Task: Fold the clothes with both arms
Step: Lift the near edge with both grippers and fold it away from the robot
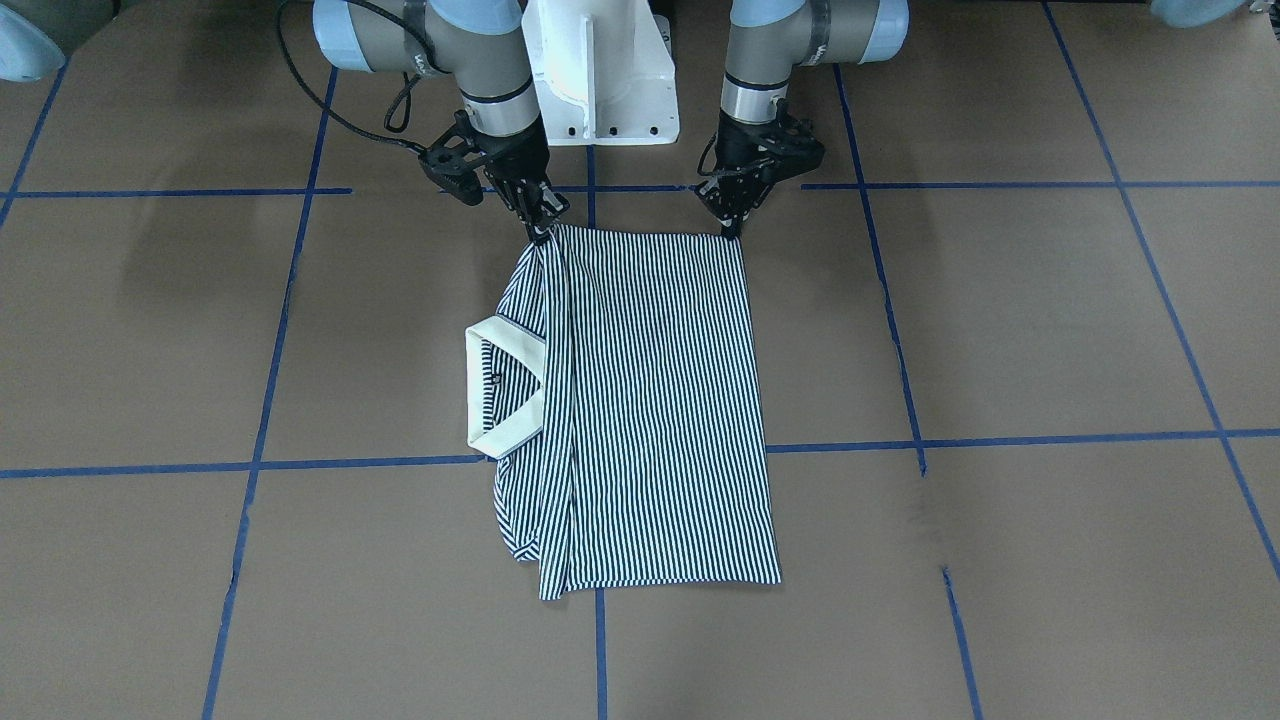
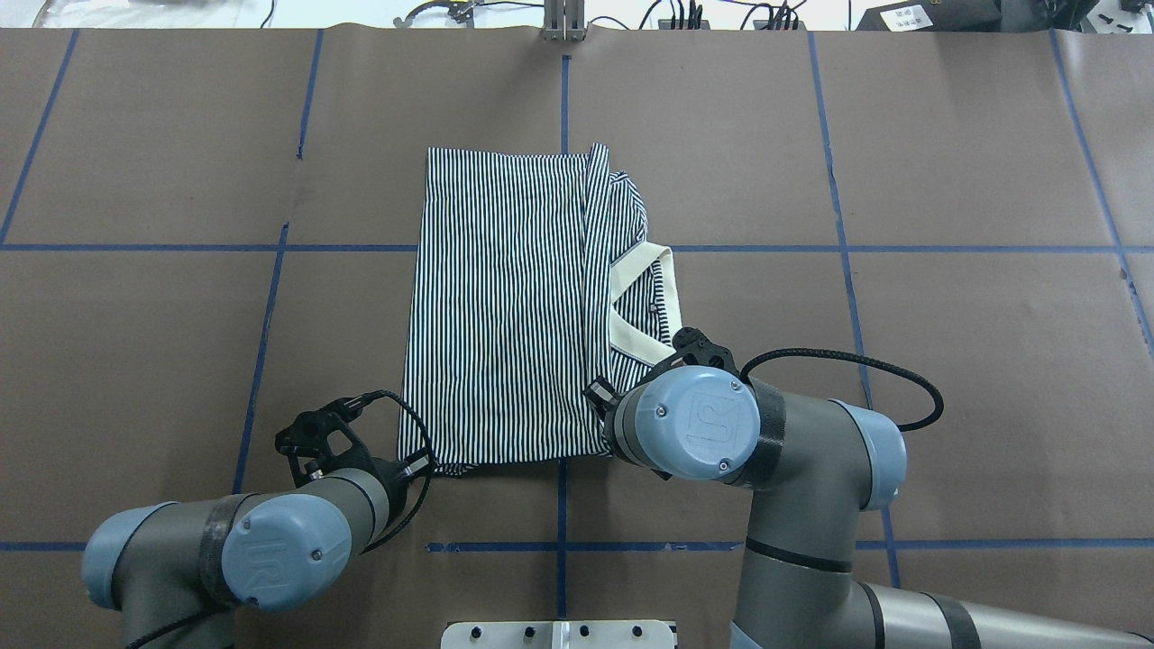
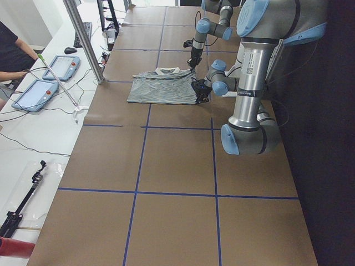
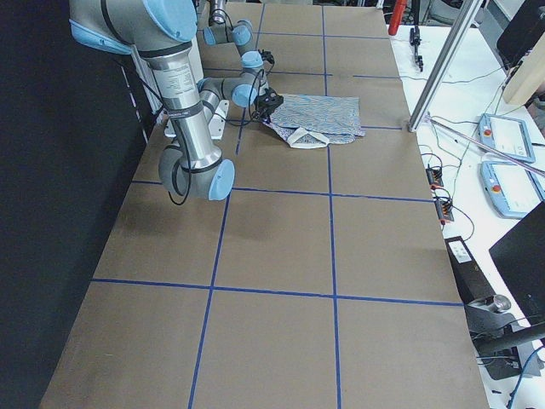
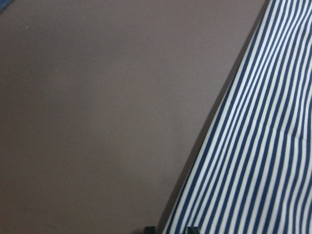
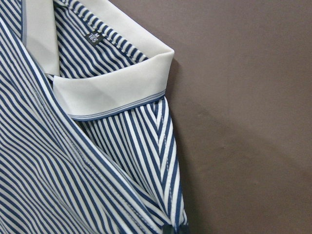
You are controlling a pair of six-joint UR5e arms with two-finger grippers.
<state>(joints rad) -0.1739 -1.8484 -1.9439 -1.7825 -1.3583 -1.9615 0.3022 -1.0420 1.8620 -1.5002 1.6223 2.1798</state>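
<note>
The shirt lies on the bench, folded narrow, with its collar to one side. The right claw is pinched tight on one near corner, the cloth drawn up to it. The left claw is still closing on the other near corner. To fold well, lift both corners evenly, keep the hem taut between them, and carry it straight toward the far edge.

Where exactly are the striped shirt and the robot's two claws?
polo shirt (image 1: 660, 400), front-facing view, middle of its striped body.
left claw (image 1: 733, 232), front-facing view, between fingertips, shirt's corner.
right claw (image 1: 543, 232), front-facing view, between fingertips, shirt's raised edge.
</note>
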